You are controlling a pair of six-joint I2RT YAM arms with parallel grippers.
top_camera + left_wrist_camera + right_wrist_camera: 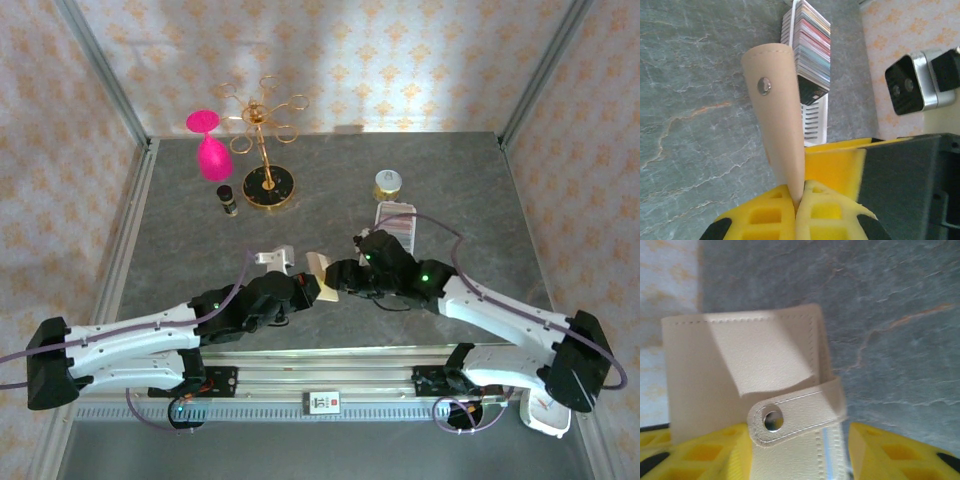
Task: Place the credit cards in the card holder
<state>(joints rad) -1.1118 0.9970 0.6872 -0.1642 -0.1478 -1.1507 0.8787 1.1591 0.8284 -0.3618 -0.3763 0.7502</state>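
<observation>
I've got L gripper (799,196) shut on card holder (775,100), which sticks straight out; snap tab (795,415) lies btwn R gripper's (797,460) half-apart jaws, can't tell if gripped.

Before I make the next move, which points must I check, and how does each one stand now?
1. Left gripper shut on wallet: ok.
2. Wallet opened: not ok, looks folded.
3. Snap tab undone: cannot tell.
4. Right gripper holding wallet: cannot tell.
5. Cards ready in tray: ok.
</observation>
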